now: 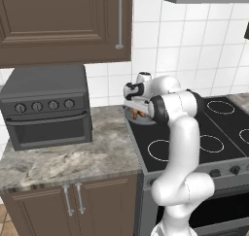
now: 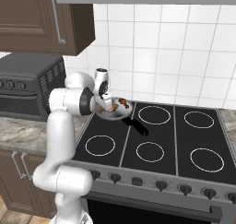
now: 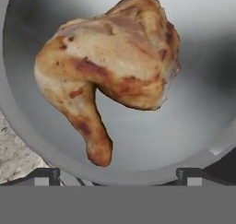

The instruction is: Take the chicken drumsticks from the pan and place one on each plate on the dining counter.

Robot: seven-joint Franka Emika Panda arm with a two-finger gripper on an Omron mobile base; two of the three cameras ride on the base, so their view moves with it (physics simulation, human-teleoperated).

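OK, my claw (image 3: pixel 118 174) is wide open, empty, right above a drumstick (image 3: pixel 108 66) in the pan (image 3: pixel 193 117).

Base views flank the stove (image 1: pixel 194 133) (shared); hand view looks closely into pan (image 3: pixel 184 140).

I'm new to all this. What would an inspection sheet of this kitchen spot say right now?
Surface: black stovetop with ring burners, beside a marbled counter.
Job's things: grey pan on the stove's back left corner; browned drumstick lying in it. Drumstick pieces show in the right base view, count unclear.
Clutter: nothing seen.
Tool: tool open, poised over the drumstick, holding nothing.
Cables: nothing seen.
Surroundings: dark toaster oven on the counter, brown cabinets above, white tiled wall.
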